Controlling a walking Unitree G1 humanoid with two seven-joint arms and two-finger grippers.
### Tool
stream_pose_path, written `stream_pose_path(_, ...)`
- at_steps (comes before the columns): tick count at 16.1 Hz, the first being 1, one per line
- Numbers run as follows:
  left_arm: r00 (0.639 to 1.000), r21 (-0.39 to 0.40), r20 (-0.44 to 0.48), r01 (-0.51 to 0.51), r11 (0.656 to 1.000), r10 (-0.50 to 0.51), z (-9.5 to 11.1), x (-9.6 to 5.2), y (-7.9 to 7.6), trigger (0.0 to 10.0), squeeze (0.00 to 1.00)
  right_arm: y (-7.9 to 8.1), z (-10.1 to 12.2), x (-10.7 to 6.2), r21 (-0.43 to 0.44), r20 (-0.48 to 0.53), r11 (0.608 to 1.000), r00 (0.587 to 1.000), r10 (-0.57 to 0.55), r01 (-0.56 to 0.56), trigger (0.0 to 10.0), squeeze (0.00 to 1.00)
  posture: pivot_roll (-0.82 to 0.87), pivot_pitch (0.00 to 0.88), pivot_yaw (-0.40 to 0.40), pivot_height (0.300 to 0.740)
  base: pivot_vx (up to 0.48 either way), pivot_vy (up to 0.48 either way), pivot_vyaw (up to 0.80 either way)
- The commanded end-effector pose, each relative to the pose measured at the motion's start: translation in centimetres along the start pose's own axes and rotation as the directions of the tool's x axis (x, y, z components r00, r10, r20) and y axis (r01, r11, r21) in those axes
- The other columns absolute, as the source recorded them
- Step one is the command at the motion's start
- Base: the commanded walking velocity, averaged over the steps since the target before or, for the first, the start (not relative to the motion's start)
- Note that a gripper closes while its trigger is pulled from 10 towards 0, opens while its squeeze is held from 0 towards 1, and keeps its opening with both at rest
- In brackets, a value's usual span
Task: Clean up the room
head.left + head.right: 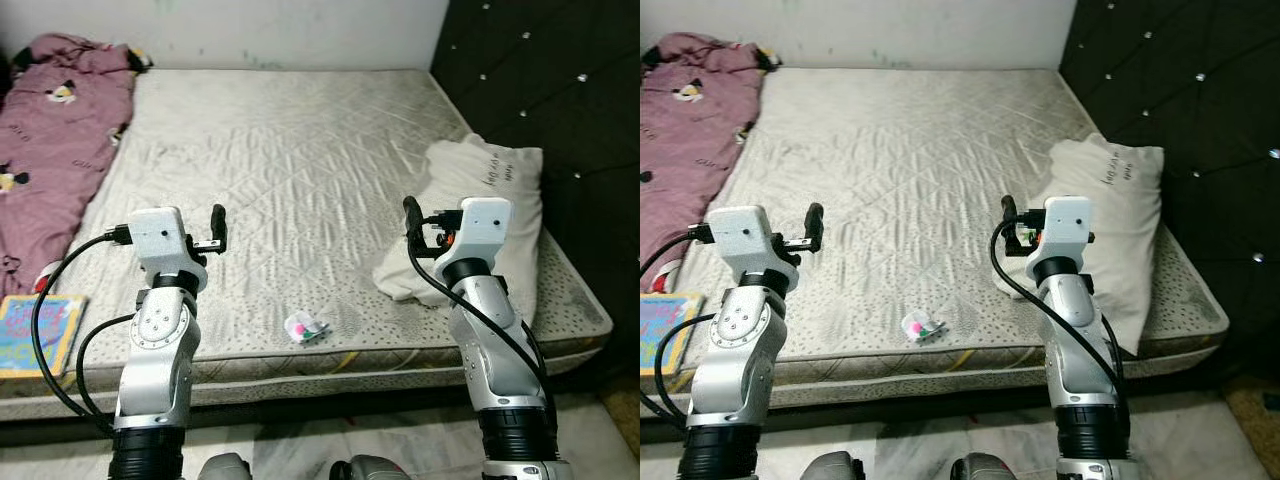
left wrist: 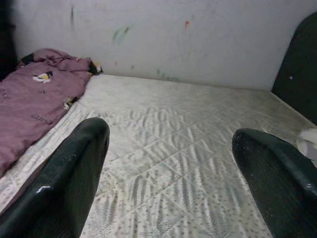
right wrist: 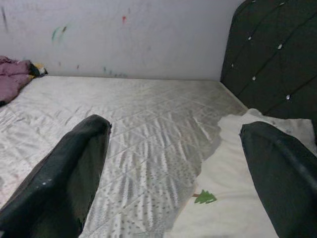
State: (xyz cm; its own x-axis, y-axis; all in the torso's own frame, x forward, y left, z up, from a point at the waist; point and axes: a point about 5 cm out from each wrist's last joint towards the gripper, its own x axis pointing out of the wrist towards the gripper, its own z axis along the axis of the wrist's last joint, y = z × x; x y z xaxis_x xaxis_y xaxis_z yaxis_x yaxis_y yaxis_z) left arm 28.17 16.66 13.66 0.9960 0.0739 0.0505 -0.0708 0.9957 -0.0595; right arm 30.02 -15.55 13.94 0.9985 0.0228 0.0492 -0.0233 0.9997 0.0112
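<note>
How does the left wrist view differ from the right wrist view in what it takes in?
Left wrist view: the purple blanket spread along the mattress's left side, seen beyond the left finger of the open left gripper.

Right wrist view: the white pillow with a small green tree print, lying against the black tufted headboard, under the open right gripper.

Both: the bare quilted mattress, the white wall with paint marks, and a part of the blanket at the far corner.
</note>
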Motion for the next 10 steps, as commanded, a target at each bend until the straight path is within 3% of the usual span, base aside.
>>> stream_pose_path(1,1.0,-0.016,0.001,-0.003,1.0,0.003,0.3,-0.2,0.1,10.0,0.0,-0.3,0.4,-0.2,0.011,0.008,1.0,1.0,-0.01,0.01,10.0,0.0,0.02,0.0,-0.041,0.74,0.0,0.0,0.0)
stream_pose_path(3,0.999,-0.02,-0.025,-0.038,0.999,0.037,-0.2,-0.6,0.8,10.0,0.0,-0.1,-0.1,-0.5,0.009,-0.021,1.0,1.0,0.007,-0.007,10.0,0.0,0.01,0.0,-0.041,0.74,0.0,0.0,0.0)
stream_pose_path(6,0.988,-0.08,-0.141,-0.068,0.994,0.057,-2.4,-0.9,1.5,10.0,0.0,0.3,-2.6,-0.4,0.054,-0.175,0.997,0.982,0.066,-0.058,10.0,0.0,0.01,0.0,-0.041,0.74,0.0,0.0,0.0)
stream_pose_path(10,0.988,-0.082,-0.146,-0.065,0.995,0.052,-2.3,-1.0,1.4,10.0,0.0,0.5,-2.4,-0.6,0.04,-0.165,0.996,0.983,0.08,-0.075,10.0,0.0,0.01,0.0,-0.04,0.74,0.0,0.0,0.0)
